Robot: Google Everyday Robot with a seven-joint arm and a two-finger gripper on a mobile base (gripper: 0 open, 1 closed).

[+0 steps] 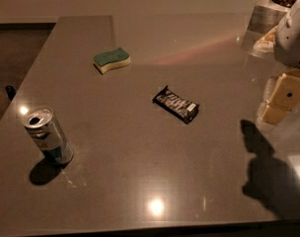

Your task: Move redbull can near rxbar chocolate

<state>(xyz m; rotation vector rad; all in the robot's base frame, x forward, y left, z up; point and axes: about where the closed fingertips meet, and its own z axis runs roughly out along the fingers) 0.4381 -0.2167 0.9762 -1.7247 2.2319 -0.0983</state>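
One redbull can (45,135) near left edge — rxbar chocolate (175,104) central, apart; jaws far right, state unclear.

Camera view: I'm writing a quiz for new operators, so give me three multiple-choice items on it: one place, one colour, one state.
1. Relative to the rxbar chocolate, the redbull can is: A. touching it; B. apart, to its left in the picture; C. on top of it.
2. The sponge has a top that is: A. red; B. green; C. blue.
3. The can is: A. lying on its side; B. upright on the table; C. stacked on the sponge.

B: bare table separates them.
B: green over a pale layer.
B: it stands on its base, far from the gripper at the right edge.
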